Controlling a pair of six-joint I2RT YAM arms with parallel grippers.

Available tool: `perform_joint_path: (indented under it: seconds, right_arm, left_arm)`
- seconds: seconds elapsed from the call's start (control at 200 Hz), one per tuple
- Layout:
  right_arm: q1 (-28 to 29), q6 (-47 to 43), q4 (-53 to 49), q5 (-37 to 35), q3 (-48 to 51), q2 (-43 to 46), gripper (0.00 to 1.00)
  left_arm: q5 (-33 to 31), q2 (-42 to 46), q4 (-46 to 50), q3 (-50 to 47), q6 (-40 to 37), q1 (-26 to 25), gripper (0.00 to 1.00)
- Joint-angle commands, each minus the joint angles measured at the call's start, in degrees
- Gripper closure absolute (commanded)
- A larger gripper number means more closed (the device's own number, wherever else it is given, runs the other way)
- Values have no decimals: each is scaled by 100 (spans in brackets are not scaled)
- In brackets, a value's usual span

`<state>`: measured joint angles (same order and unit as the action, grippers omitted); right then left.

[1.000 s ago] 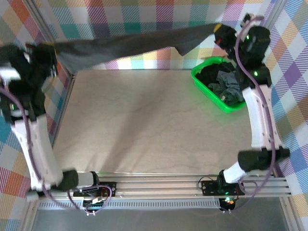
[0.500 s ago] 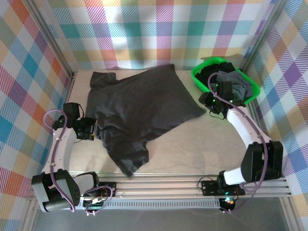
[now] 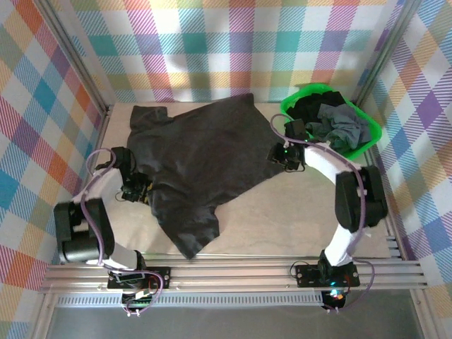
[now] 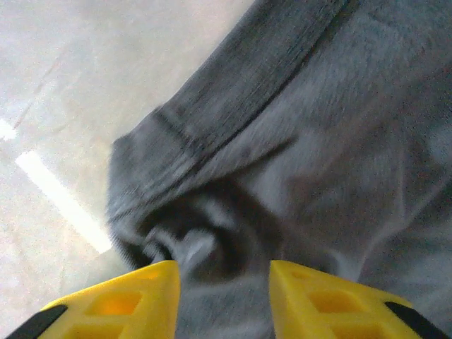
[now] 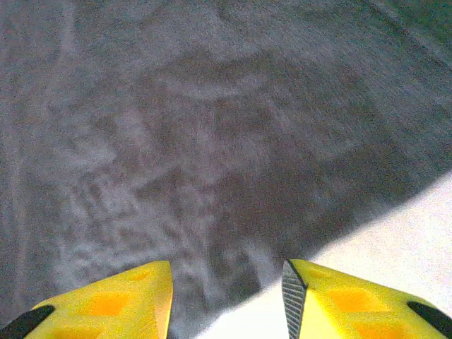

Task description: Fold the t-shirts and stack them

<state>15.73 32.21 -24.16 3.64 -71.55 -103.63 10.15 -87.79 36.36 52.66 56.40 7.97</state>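
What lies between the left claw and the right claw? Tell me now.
The spread charcoal t-shirt lies across the stretch from the left claw, at its left edge, to the right claw, at its right corner. The top view shows this.

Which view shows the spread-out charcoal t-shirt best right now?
Top external: the whole charcoal t-shirt lies spread on the table, outline and sleeves visible. Left wrist gives a close-up of a bunched, seamed edge; right wrist gives flat fabric ending at bare table.
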Motion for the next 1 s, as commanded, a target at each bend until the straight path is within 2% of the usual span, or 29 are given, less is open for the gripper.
perform_joint_path:
  seconds: [0.0, 0.165, 0.3, 0.425, 0.56, 0.745, 0.89, 0.995]
  right_arm:
    - [-10, -330, -211, -78, -777, -507, 55]
    - [-65, -343, -1051, -513, -1726, -1394, 55]
    - [-164, -385, -1785, -631, -2335, -2029, 55]
    - [-184, -486, -2351, -650, -2659, -2458, 55]
    - [-184, -316, -2668, -427, -2509, -2451, 56]
    - [-21, 222, -2565, 82, -1716, -1785, 55]
    - [-32, 258, -2456, -52, -1434, -1496, 55]
    - [-56, -14, -2486, -110, -1659, -1441, 54]
  left_arm:
    - [-435, -544, -104, 464, -5, -27, 65]
    - [-1104, -1339, 621, 1037, -134, 18, 75]
    - [-1164, -1488, 409, 844, -253, 153, 72]
    - [-1266, -1847, 417, 1065, -599, 371, 72]
    - [-1294, -2401, 288, 1770, -1064, 602, 72]
    - [-1288, -3248, 373, 3192, -1532, 741, 71]
    - [-1196, -3473, 531, 3804, -1678, 732, 65]
    - [-1439, -3026, 724, 3720, -1676, 691, 48]
